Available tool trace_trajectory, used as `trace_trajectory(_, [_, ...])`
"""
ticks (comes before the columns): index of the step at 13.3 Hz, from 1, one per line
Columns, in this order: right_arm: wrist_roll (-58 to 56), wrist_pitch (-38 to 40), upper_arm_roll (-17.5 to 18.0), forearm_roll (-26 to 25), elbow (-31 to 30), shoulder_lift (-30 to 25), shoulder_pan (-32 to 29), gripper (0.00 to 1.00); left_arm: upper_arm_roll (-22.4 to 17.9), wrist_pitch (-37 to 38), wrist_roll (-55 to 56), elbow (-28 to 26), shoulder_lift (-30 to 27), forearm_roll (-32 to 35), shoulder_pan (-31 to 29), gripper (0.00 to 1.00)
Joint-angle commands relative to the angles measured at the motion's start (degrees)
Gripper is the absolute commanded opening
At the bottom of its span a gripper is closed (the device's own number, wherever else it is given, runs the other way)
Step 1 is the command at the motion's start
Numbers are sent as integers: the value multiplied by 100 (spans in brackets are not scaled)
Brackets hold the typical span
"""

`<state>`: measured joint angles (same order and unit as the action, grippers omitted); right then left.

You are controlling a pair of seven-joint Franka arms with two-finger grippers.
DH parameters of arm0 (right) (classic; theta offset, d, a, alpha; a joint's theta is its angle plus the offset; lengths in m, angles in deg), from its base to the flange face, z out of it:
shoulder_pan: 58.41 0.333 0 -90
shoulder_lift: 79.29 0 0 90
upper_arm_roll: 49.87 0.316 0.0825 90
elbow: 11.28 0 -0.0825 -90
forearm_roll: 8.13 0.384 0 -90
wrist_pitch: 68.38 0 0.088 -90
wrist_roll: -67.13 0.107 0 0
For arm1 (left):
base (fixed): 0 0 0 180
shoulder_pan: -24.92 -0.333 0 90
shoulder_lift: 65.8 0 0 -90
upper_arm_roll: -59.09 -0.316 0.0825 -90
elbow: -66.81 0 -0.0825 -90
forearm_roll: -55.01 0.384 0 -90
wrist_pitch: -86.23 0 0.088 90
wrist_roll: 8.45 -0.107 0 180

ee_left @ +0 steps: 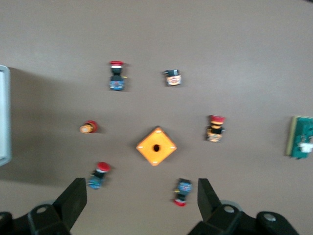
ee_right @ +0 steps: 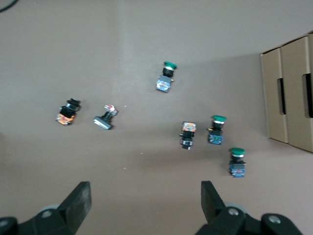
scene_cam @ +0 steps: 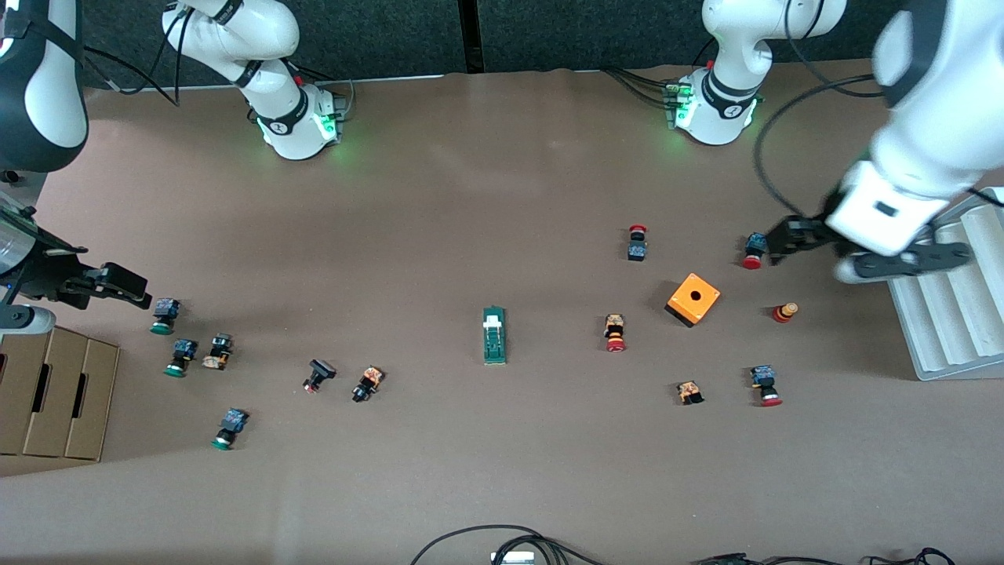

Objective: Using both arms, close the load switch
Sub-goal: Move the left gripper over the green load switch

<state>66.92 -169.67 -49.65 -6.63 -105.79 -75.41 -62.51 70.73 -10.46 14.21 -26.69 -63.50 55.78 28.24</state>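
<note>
The load switch [scene_cam: 494,336], a narrow green block with a white piece at its end toward the robots' bases, lies on the brown table midway between the two arms. It also shows at the edge of the left wrist view [ee_left: 301,137]; the right wrist view does not show it. My left gripper [scene_cam: 851,249] [ee_left: 142,200] hangs open and empty over the left arm's end of the table, above red-capped push-buttons. At the right arm's end, my right gripper [scene_cam: 78,289] [ee_right: 144,203] hangs open and empty over bare table beside green-capped push-buttons.
An orange cube with a hole [scene_cam: 693,299] and red-capped push-buttons [scene_cam: 616,333] lie between the switch and the left gripper. Green-capped push-buttons [scene_cam: 182,357] lie toward the right arm's end. A cardboard box [scene_cam: 55,392] and a white ribbed rack [scene_cam: 953,306] stand at the table's ends.
</note>
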Motion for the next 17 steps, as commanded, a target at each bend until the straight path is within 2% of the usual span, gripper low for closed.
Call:
trace_trajectory(1, [-23, 101, -83, 176, 91, 25, -30, 100, 653, -357, 913, 95, 235, 12, 2, 100])
trace_trajectory(3, [-23, 109, -75, 184, 91, 25, -30, 100, 1119, -840, 1842, 94, 498, 90, 98, 100])
trace_trajectory(4, [-23, 101, -75, 184, 91, 34, 5, 100, 1200, -1138, 2352, 94, 630, 274, 238, 100])
trace_trajectory(10, [-23, 101, -48, 141, 91, 192, 172, 100, 1227, -2037, 5165, 103, 1517, 2153, 1757, 100])
trace_trajectory(17, [-164, 57, -48, -158, 117, 464, 533, 100, 1218, -2627, 8067, 68, 2650, 4832, 2795, 100])
